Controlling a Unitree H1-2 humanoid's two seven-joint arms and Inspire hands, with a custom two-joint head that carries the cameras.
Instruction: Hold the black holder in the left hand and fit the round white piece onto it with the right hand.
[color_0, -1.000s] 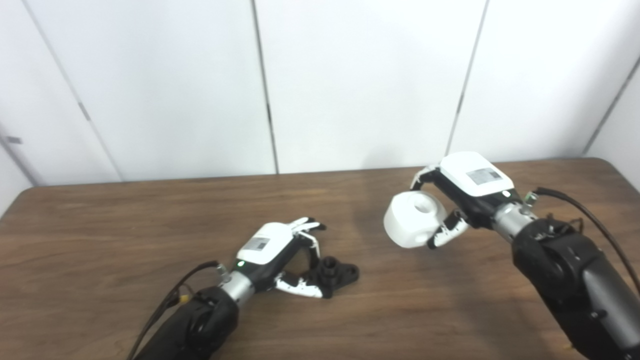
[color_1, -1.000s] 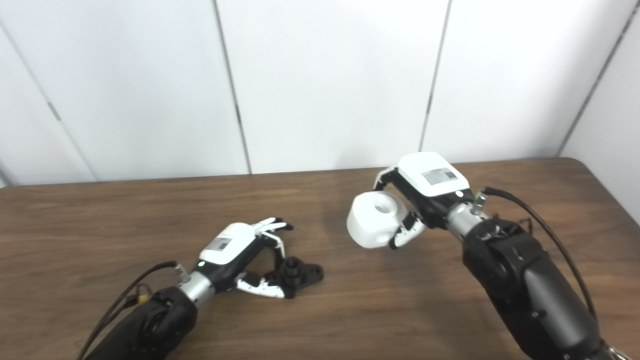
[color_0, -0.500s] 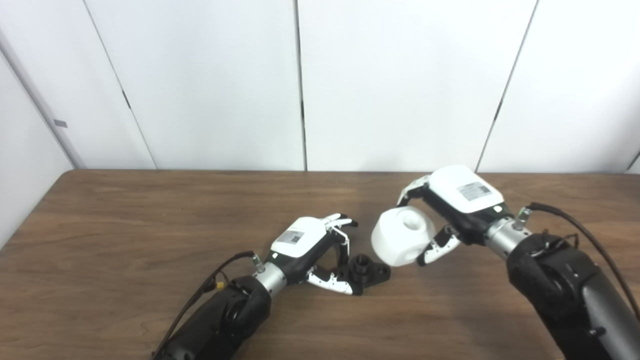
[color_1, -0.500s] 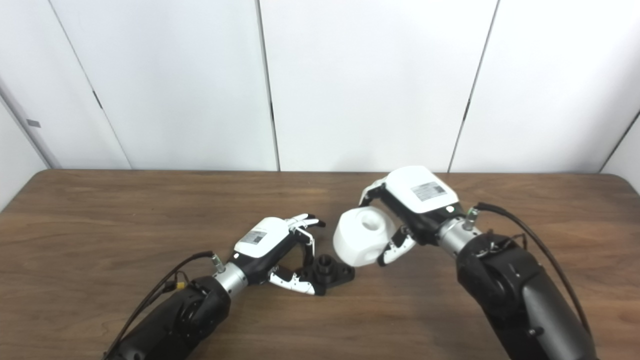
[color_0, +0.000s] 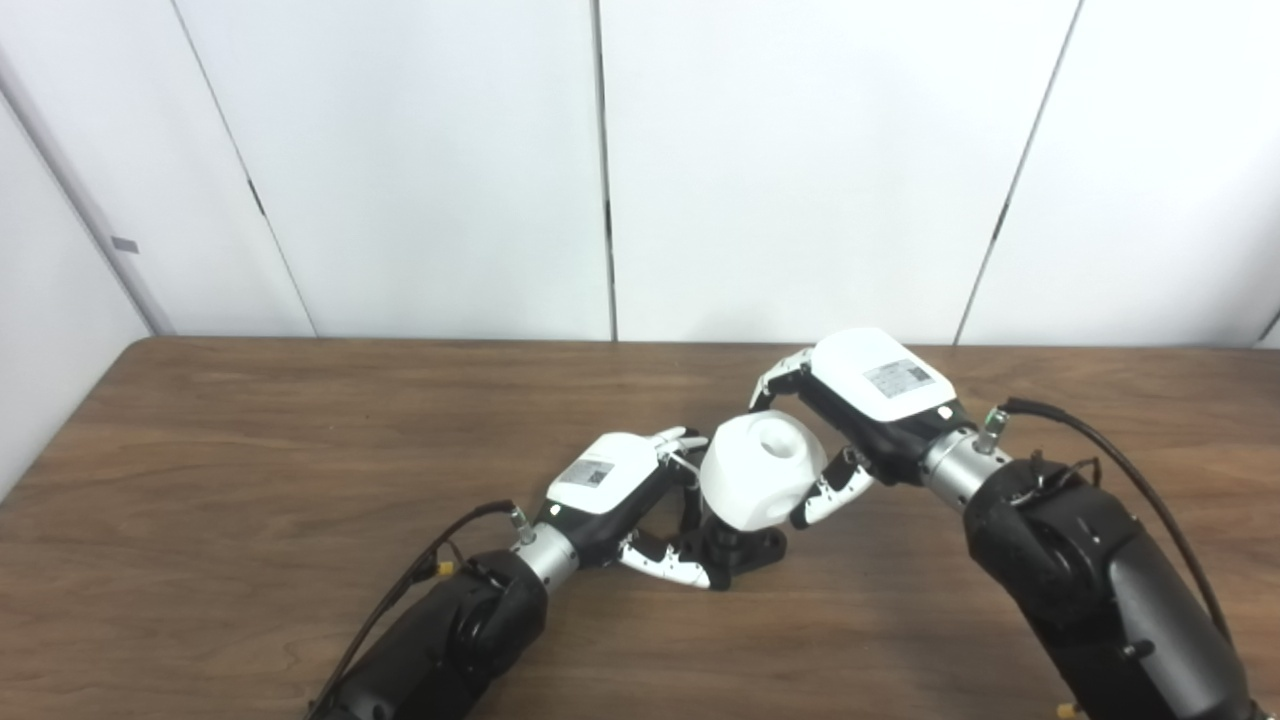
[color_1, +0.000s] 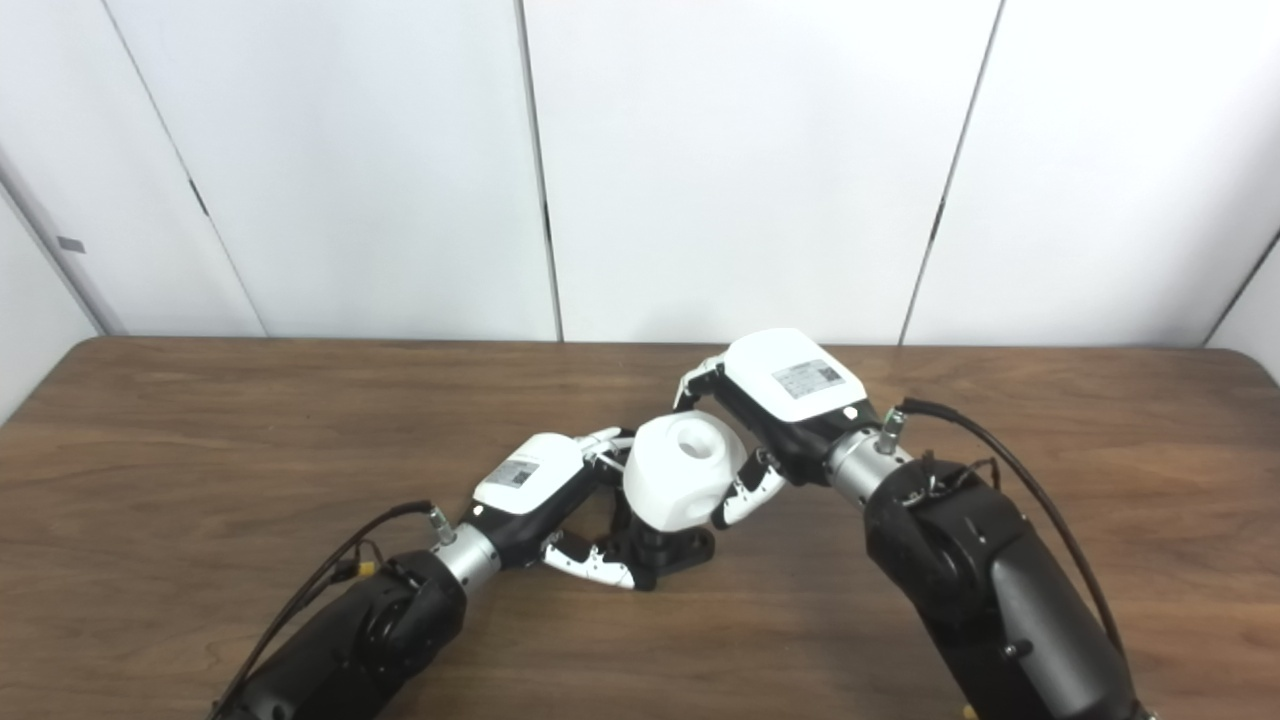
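Observation:
The black holder (color_0: 742, 552) lies on the wooden table (color_0: 250, 450), a flat base with a short upright post. My left hand (color_0: 625, 500) is shut on its left end, thumb along the near side and fingers curled over the far side. My right hand (color_0: 860, 415) is shut on the round white piece (color_0: 762, 472), a chunky white puck with a hole in its top face. The white piece hangs directly over the holder's post and hides most of it. Whether the two touch cannot be told.
White wall panels (color_0: 600, 170) stand behind the table's far edge. Black cables (color_0: 1120, 450) run along both forearms.
My right hand has carried the white piece left and down, from beside the holder to right above its post. The left hand has stayed on the holder. The camera shifted between the earliest frames and now.

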